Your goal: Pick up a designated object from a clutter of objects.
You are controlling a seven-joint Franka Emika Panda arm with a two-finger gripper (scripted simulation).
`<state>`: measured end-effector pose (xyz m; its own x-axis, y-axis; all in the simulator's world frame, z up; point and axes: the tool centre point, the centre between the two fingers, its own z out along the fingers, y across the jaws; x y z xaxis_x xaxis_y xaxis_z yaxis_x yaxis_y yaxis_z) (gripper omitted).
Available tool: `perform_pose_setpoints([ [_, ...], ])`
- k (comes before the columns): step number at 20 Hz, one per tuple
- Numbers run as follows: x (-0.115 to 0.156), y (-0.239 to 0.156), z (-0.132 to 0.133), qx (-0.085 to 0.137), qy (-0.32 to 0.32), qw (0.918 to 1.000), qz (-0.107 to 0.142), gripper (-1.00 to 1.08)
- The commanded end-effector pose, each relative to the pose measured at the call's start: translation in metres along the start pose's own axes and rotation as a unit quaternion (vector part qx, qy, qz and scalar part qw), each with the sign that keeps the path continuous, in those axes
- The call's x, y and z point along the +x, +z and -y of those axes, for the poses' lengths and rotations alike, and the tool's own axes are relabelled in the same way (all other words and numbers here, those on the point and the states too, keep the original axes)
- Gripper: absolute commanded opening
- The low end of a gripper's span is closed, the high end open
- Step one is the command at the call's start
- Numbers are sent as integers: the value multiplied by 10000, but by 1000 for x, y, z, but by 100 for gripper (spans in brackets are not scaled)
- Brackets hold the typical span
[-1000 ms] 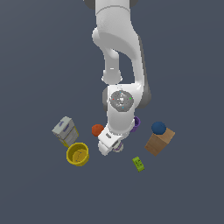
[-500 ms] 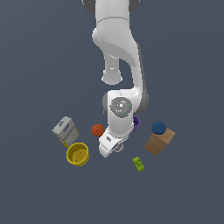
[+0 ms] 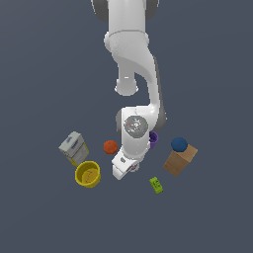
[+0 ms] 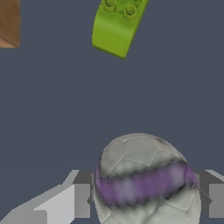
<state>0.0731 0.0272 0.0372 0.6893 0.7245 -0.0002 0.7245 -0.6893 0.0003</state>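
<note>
Gripper (image 4: 142, 194): fingers either side of white-purple ball (image 4: 146, 181), contact can't tell. Ball near green block (image 4: 117, 26), betw. yellow cup (image 3: 88, 174) & brown box (image 3: 180, 160).

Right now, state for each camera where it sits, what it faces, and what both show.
Exterior view: off the arm, above the clutter, showing the white arm, the round yellow cup and the brown box.
Wrist view: on the wrist, facing the white ball with the purple stripe between the grey fingers.
Shared: that ball, the green studded block.
</note>
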Motion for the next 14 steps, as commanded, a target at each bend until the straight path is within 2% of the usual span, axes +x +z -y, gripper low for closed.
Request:
perform_pose_setpoints([
  [1, 0, 1, 0, 2, -4, 10000, 0, -100],
  [14, -2, -8, 2, -3, -1, 10000, -2, -100],
])
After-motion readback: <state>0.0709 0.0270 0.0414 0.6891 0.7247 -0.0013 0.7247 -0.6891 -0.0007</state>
